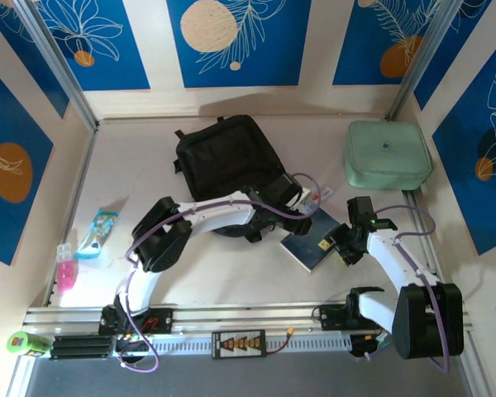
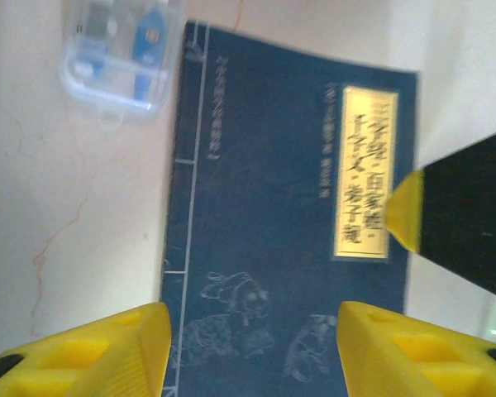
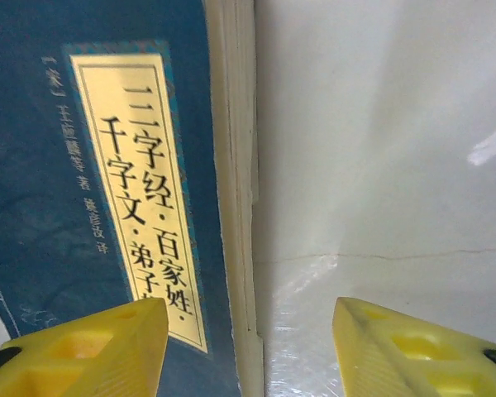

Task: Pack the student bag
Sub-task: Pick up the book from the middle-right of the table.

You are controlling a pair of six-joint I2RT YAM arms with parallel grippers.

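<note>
We see the student bag (image 1: 227,153) lying flat on the pale tabletop (image 1: 231,277) at the far middle, black and soft, its top loop towards the back wall, with the left arm's white forearm crossing just in front of its near edge. Just near and to the right of it lies a dark blue book (image 1: 312,241), flat and turned at an angle, with a gold title label (printed in Chinese characters) on its cover. The left fingers (image 2: 83,351) hang over this book, yellow and spread apart with the cover showing in the gap between them, and we can make out nothing clamped. The right fingers (image 3: 91,347) are also apart, straddling the book's page edge, one over the blue cover and the other over bare tabletop. In the left wrist view, one yellow tip of that right pair sits at the book's side edge beside the gold label, and we cannot tell whether it touches. A small clear plastic box (image 2: 120,54) with blue pieces inside rests just beside one corner of the book. Farther out, a pale mint-green zip case (image 1: 387,155) sits at the far right, well apart from the bag. On the left side of the tabletop lie a blue and white packet (image 1: 100,231) and, nearer to us, a pink item (image 1: 66,269).
</note>
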